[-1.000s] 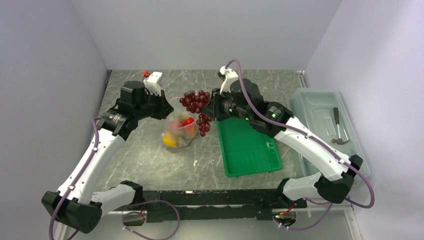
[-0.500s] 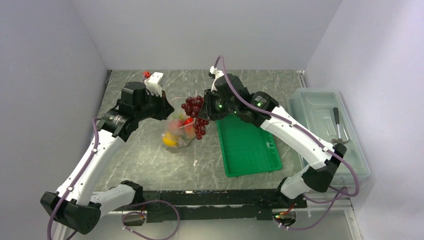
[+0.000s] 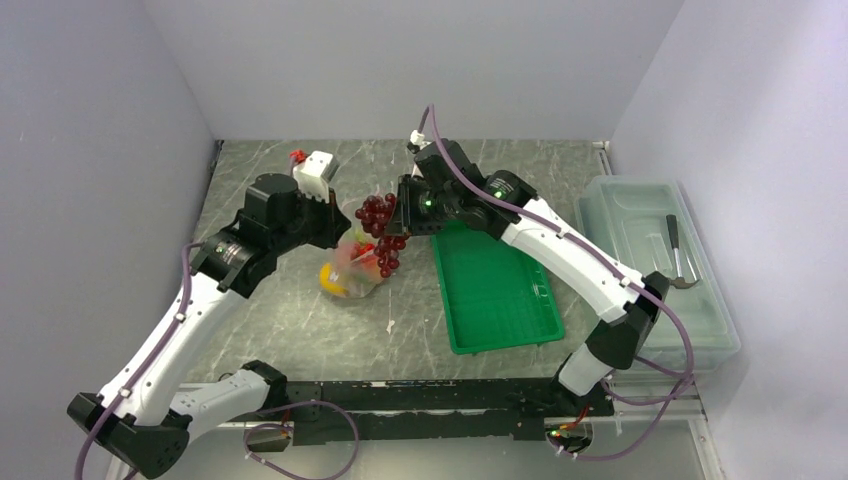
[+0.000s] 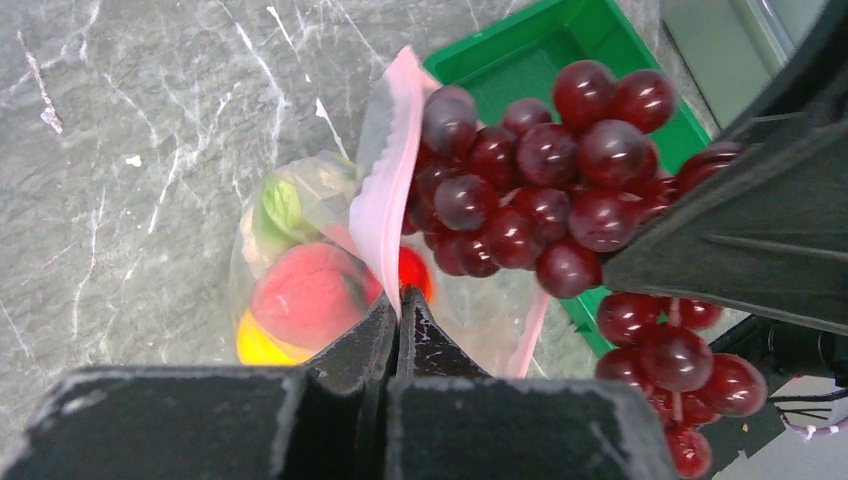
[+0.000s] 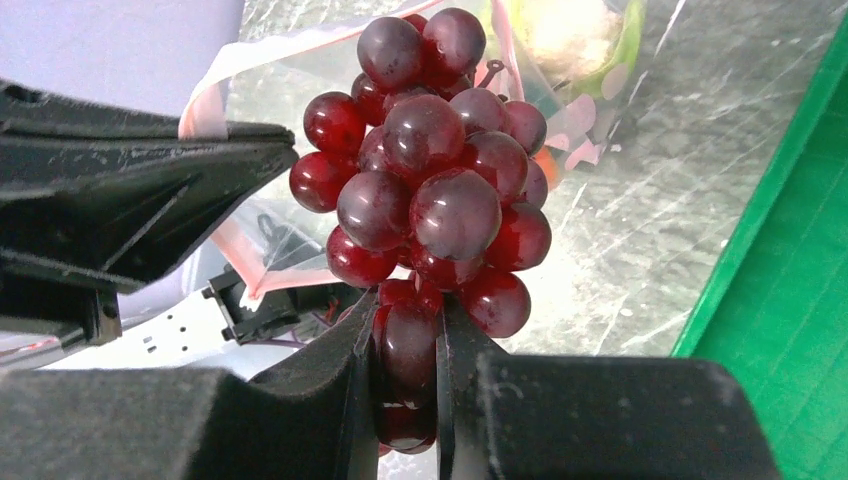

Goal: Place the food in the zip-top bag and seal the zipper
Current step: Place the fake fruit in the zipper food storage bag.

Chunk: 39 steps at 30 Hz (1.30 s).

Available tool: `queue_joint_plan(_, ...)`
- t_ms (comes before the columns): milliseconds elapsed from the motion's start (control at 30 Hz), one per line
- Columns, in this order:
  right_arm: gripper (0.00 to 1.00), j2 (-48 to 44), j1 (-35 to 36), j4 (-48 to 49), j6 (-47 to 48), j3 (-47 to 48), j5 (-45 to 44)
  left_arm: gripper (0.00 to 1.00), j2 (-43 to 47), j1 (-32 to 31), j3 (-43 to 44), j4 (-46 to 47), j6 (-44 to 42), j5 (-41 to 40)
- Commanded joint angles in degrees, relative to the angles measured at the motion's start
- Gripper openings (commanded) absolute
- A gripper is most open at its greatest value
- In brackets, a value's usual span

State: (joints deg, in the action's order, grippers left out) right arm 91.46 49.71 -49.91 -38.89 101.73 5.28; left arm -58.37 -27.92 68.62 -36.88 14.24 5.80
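The loading step is near its end, by the look of things: the zip-top bag [image 3: 352,262] sits on the table [image 3: 280,320] just left of the green tray [image 3: 495,290], and through its clear wall the lemon [image 4: 258,345], the red-orange fruit [image 4: 310,295] and the lettuce [image 4: 283,205] already show inside. The left hand [image 4: 398,325] has its fingers together, pinched on the pink zipper [image 4: 385,190] at the left lip, and holds that lip up so that the mouth gapes toward the right. The right hand [image 5: 405,330] is clamped on the middle of the grape bunch [image 5: 430,190], which hangs at the mouth with the raised pink lip touching its left side; a second stretch of pink strip shows below and right of the grapes in the left wrist view, so the bunch seems to lie between the two lips, though how deep it sits I cannot tell. The next move, as I judge it, calls for the right hand to carry the bunch further down and left into the bag, past both lips, then part its fingers and draw clear without dragging the plastic; the left hand should hold the lip taut until then, and only after that can the zipper be pressed shut along its width
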Motion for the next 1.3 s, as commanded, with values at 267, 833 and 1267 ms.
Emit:
queue_joint_plan(267,0.0,0.37,-1.02,7.23,-10.49,0.68,7.46,0.0,1.97,-5.01,0.24,1.35,-0.79,-3.5)
queue_joint_plan(833,0.0,0.6,1.57,4.82,-11.23,2.42,12.41,0.0,0.4,-5.29,1.39,-1.44,-1.14,-9.56)
queue_joint_plan(1267,0.0,1.12,2.52,0.16,-9.81,7.96,10.45,0.0,-0.06,-5.3,1.79,-3.17,-1.14,-16.09)
